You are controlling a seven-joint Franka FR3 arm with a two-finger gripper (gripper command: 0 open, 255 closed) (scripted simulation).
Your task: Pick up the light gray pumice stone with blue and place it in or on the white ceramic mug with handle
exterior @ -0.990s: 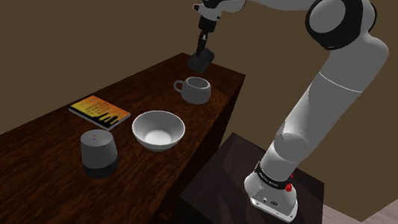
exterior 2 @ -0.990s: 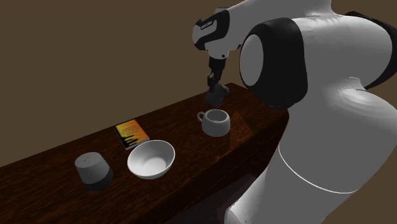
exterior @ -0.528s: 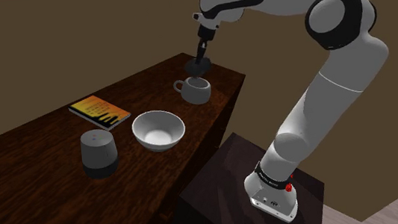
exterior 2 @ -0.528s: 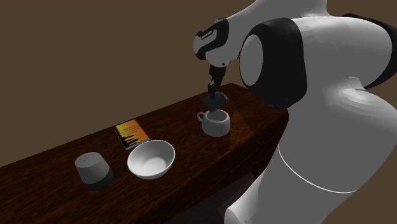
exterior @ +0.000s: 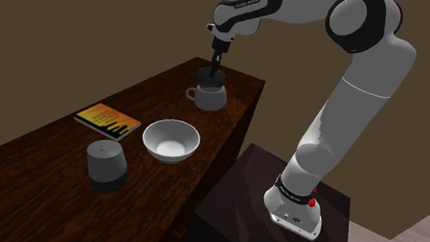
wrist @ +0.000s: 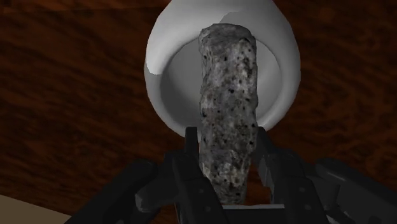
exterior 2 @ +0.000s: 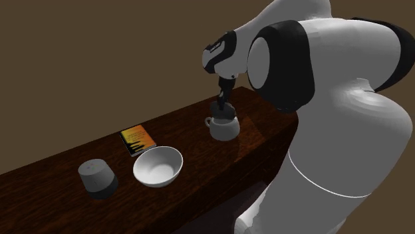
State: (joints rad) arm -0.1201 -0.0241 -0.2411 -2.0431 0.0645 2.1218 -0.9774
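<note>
Hand (wrist: pixel 226 156) is pinching the speckled grey stone (wrist: pixel 228 95) over the white mug (wrist: pixel 167 60), 1 o'clock from the bowl (exterior: pixel 171 140) in the shoulder view.

Legible markings: none found.
Small dark lettering on the arm's white wrist link (exterior: pixel 246 2) is too fine to read; the orange book (exterior: pixel 108 121) on the desk (exterior: pixel 33 186) bears dark cover shapes, no decipherable title.

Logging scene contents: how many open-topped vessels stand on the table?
2. The mug stands near the table's end, beneath the gripper holding the stone; the bowl sits between it and the grey cylinder. None seems hidden.
</note>
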